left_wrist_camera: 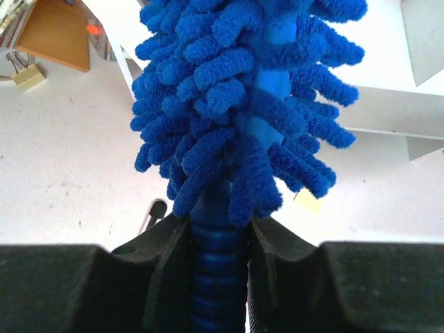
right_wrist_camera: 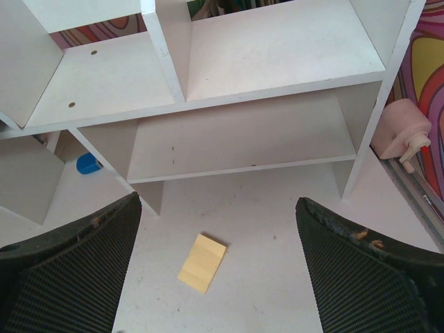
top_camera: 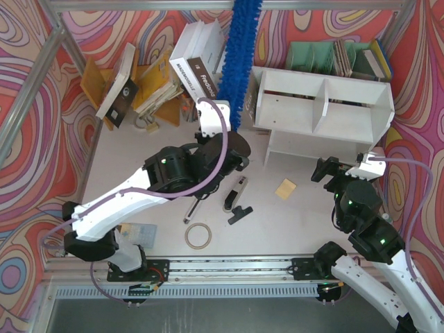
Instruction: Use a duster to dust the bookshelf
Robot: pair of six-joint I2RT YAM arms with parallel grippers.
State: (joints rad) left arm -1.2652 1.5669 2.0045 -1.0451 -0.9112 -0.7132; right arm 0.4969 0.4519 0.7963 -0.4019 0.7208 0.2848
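**Duster raised beside shelf, left arm gripping**

Top view. The duster [top_camera: 240,59] runs from frame top centre down to mid-frame, its blue pile just left of the bookshelf [top_camera: 326,104], which fills the upper right. I can't tell whether the two touch. The left gripper [top_camera: 232,139] sits at the duster's lower end. The right gripper [top_camera: 338,167] hangs at the shelf's lower right corner, with nothing between its fingers. On the table [top_camera: 298,222] lie a wooden ring [top_camera: 198,236], a black-and-silver tool [top_camera: 234,194] and a yellow pad [top_camera: 285,189].

Left wrist. The fingers [left_wrist_camera: 166,257] are clamped on the ribbed blue handle [left_wrist_camera: 218,277] at bottom centre. The shaggy head [left_wrist_camera: 243,104] fills the frame above, and white shelf boards [left_wrist_camera: 388,118] show at the right.

Right wrist. The fingers [right_wrist_camera: 76,263] are spread wide in the lower corners, empty. The shelf's two tiers [right_wrist_camera: 243,146] span the upper frame, the pad [right_wrist_camera: 202,262] lies on the table between the fingers, and a pink bottle [right_wrist_camera: 399,132] stands at the right edge.
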